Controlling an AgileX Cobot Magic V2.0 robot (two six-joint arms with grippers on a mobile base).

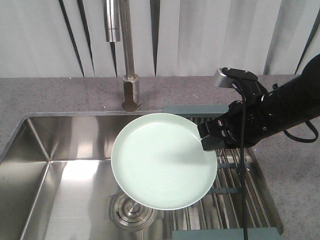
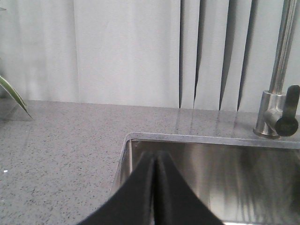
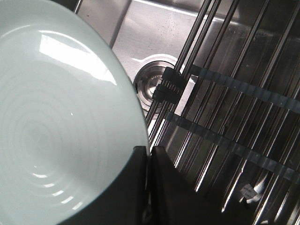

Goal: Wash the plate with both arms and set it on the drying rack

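Gripping the plate (image 1: 162, 167) by its rim, right gripper (image 1: 205, 142) over drying rack (image 1: 227, 202), left gripper (image 2: 156, 183) clenched

Materials and surface finishes.
The plate (image 1: 162, 167) is gleaming smooth and glossy; the sink (image 1: 65, 150) is showing brushed steel, the drying rack (image 1: 257, 200) shiny metal bars, the counter (image 1: 60, 95) speckled matt stone.

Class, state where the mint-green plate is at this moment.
In the front view the plate is held above the sink, its right rim in the right gripper, partly over the drying rack.
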